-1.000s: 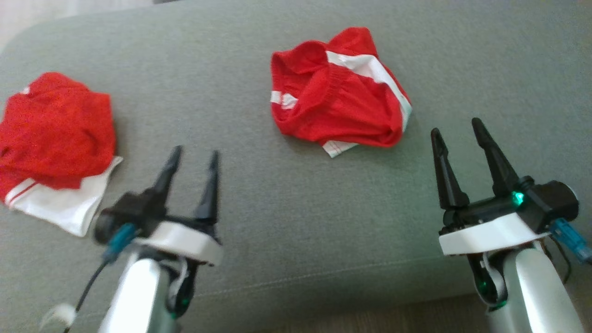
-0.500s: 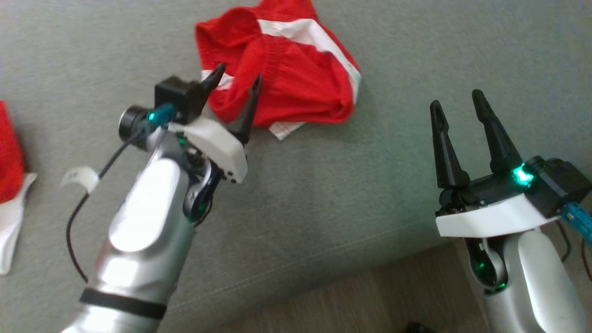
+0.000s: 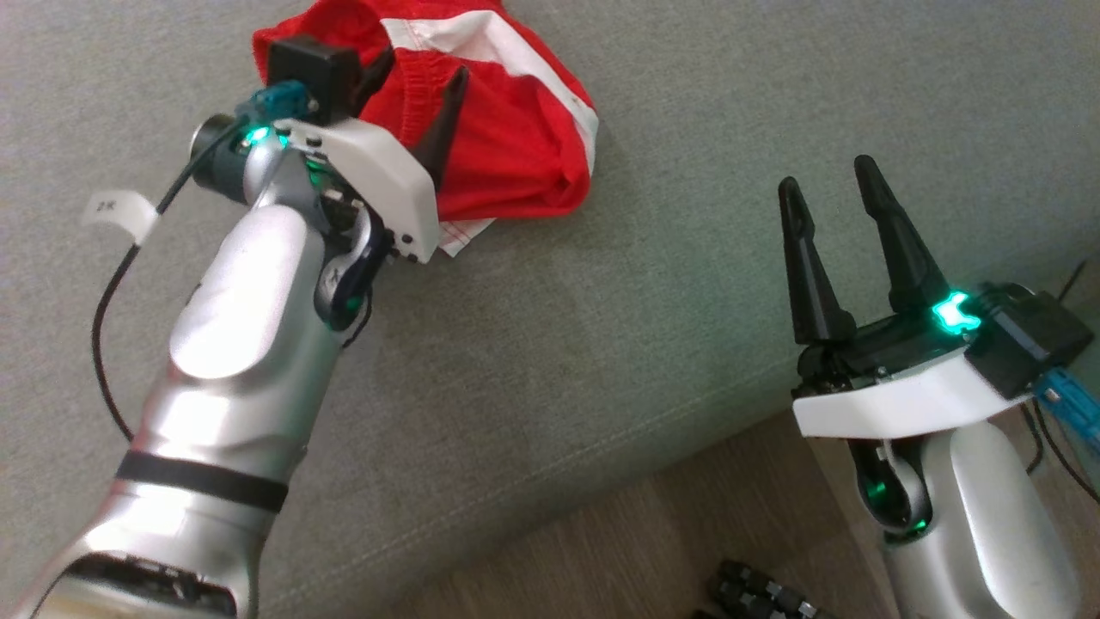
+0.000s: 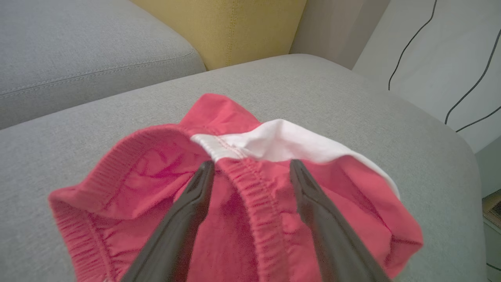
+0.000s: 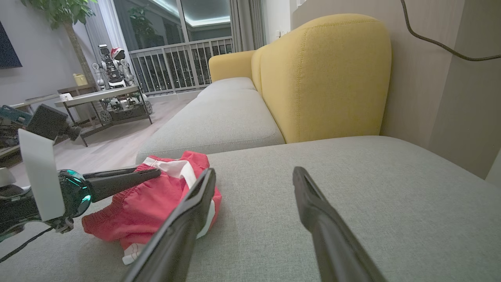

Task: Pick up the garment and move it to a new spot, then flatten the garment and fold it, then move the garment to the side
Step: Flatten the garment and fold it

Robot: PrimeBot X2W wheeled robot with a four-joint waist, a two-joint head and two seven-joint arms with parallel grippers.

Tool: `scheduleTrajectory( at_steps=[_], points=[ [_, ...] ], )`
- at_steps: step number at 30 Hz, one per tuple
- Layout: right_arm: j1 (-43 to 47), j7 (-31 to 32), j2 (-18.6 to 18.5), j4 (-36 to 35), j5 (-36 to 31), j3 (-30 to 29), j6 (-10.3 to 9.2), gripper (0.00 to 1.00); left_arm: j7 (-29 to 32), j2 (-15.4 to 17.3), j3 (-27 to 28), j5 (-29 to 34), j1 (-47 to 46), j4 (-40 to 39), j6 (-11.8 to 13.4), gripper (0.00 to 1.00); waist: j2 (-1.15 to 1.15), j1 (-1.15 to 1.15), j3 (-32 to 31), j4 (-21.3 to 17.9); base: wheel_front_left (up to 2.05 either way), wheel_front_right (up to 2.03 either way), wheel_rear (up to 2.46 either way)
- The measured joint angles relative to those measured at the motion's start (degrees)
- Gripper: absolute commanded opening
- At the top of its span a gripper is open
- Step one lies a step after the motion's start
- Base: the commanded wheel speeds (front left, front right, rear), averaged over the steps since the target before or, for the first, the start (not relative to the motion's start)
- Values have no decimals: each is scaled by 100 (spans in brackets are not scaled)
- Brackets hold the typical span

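**Garment and grippers at approach to pick-up.** Garment (image 3: 524, 129), red with white stripe, is crumpled on grey seat cushion (image 3: 705, 284), at 12 o'clock in head view. Left gripper (image 3: 421, 69) is poised over garment, jaws spread wide, nothing clamped. Fingertip contact cannot be told. Elastic waistband (image 4: 254, 196) is seen running between fingers toward 12 o'clock. Right gripper (image 3: 827, 176) is held at 4 o'clock from garment, well apart, jaws likewise spread, empty. Left arm is judged nearer.

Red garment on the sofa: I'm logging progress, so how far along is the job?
Nothing looks done: the crumpled red-and-white fabric garment lies on the grey sofa cushion. In hand: the open left gripper straddles its waistband. Left: lifting, moving, flattening, folding, setting aside.
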Motion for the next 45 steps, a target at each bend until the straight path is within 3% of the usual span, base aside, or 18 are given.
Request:
scheduleTrajectory(
  at_steps=[4,5,6,17,24,28,33,40,45],
  points=[
    [-14,0,1,-33,46,67,0,100,-1,1,-36,32,-214,210,0,100,0,0,35,-77,0,0,0],
    [-14,0,1,-33,46,80,0,100,-4,0,-38,31,-266,255,0,42,0,0,40,-93,0,0,0],
    [-14,0,1,-33,46,88,0,100,-29,-2,-47,8,-360,327,-1,0,0,0,40,-115,0,0,0],
    [-29,0,1,-16,300,158,0,100,-614,379,-430,98,-990,257,-16,0,0,0,-194,-342,0,0,0],
    [-131,0,1,23,345,162,0,100,-1556,170,-227,225,-2559,-102,85,0,0,0,-331,-361,0,0,0],
    [-148,0,1,21,344,135,0,100,-1714,207,-191,464,-3004,-444,92,0,0,0,-365,-247,0,0,0],
    [-147,0,1,27,307,58,0,100,-1713,566,-565,659,-2232,-873,21,0,0,0,-394,-3,0,0,0],
    [-148,0,-1,105,85,-81,0,100,-1711,1555,-1846,657,59,-1362,-53,0,0,0,-423,417,0,0,0],
    [-151,0,-1,189,-89,-118,0,100,-1711,2071,-2615,519,851,-1341,-59,0,0,0,-486,733,0,0,0]
  ],
)
